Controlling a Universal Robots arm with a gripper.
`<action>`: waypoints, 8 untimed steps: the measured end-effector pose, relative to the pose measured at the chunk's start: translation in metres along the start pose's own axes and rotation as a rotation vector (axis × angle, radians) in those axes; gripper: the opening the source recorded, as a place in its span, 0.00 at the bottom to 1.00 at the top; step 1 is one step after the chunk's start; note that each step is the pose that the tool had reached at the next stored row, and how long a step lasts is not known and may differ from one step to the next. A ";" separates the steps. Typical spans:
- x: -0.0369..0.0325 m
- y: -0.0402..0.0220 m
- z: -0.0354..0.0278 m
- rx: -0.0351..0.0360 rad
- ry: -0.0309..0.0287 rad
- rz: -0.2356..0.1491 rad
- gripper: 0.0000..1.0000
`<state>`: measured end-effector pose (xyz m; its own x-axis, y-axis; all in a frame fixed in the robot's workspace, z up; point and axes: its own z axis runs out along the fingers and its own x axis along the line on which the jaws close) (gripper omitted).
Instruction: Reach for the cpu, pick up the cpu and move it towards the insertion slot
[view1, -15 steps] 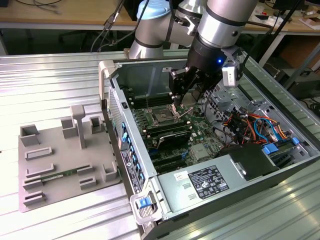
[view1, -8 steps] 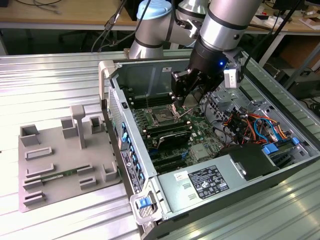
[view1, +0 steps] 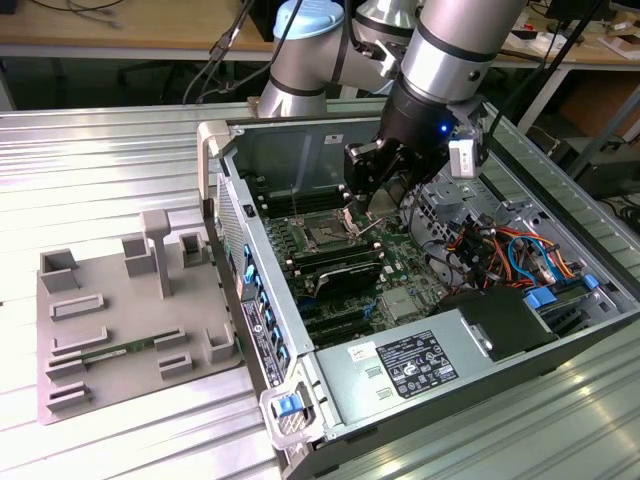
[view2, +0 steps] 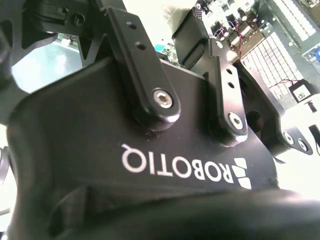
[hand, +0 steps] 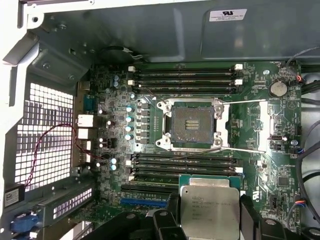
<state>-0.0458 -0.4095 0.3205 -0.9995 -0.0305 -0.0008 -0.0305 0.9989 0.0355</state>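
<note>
In the first wrist view the cpu (hand: 210, 206), a flat square chip with a pale silver top, sits between the two dark fingers (hand: 170, 215) of my gripper (hand: 210, 212), which is shut on it. The insertion slot (hand: 192, 122), a square socket with a dark centre and a silver bracket, lies on the motherboard a short way from the chip with its frame open. In the exterior view my gripper (view1: 375, 195) hangs inside the open computer case, just above and to the right of the insertion slot (view1: 327, 235). The second wrist view shows the black gripper body (view2: 150, 150) close up.
Long black memory slots (hand: 185, 75) run on both sides of the socket. The grey case wall (view1: 300, 150) stands behind. Orange and blue cables (view1: 500, 250) and a power supply (view1: 420, 365) fill the case's right and front. A grey fixture tray (view1: 130, 320) lies at the exterior view's left.
</note>
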 end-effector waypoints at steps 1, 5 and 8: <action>-0.0003 0.0000 0.0002 0.0000 0.0000 0.000 0.55; -0.0024 0.0014 0.0012 -0.0001 0.0000 0.000 0.55; -0.0042 0.0032 0.0014 -0.0001 0.0000 0.000 0.55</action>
<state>-0.0417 -0.4061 0.3193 -0.9995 -0.0304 -0.0008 -0.0304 0.9989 0.0355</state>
